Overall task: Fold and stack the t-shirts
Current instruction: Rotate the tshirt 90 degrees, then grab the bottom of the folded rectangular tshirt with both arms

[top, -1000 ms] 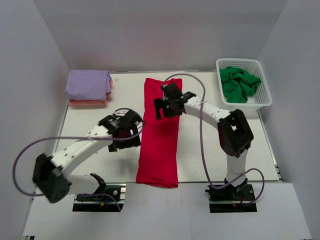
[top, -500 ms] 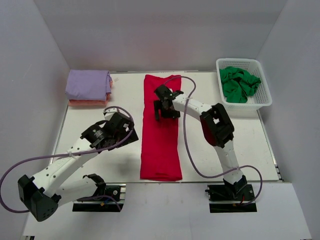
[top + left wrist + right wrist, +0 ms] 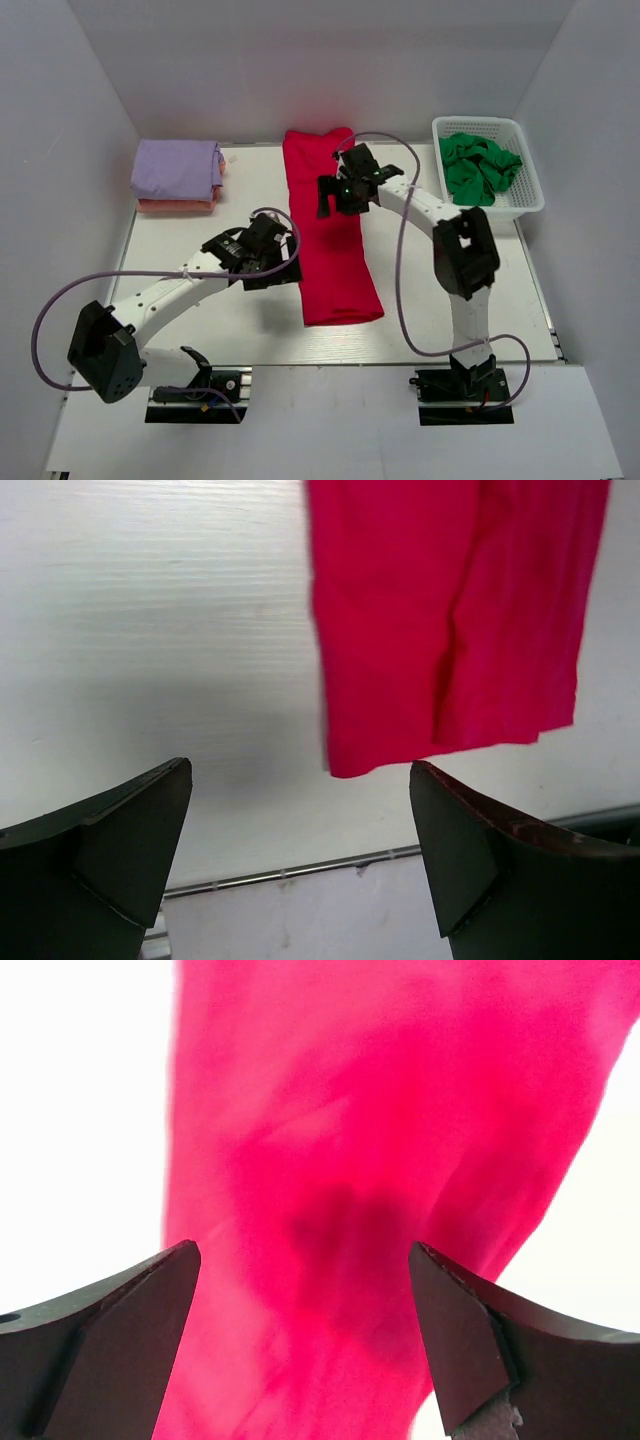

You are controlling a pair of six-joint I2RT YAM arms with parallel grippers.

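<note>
The bright red t-shirt (image 3: 330,240) lies as a long narrow strip down the middle of the table, its far end against the back wall. My right gripper (image 3: 336,196) hovers open over its upper part; the wrist view shows red cloth (image 3: 370,1160) between the spread jaws (image 3: 300,1340), nothing gripped. My left gripper (image 3: 274,264) is open and empty beside the strip's left edge; its view shows the shirt's near end (image 3: 450,630) ahead of the jaws (image 3: 300,850). A folded lavender t-shirt (image 3: 178,166) sits on a peach-orange one (image 3: 176,206) at the back left. A crumpled green t-shirt (image 3: 478,166) lies in the basket.
The white lattice basket (image 3: 528,205) stands at the back right. White walls close in the table on three sides. The table's front edge with a metal rail (image 3: 300,868) shows just below the left jaws.
The red shirt has slid toward the back wall and its near end now lies on the table, clear of the front edge. The left gripper swung in beside the shirt; the right gripper moved back.
</note>
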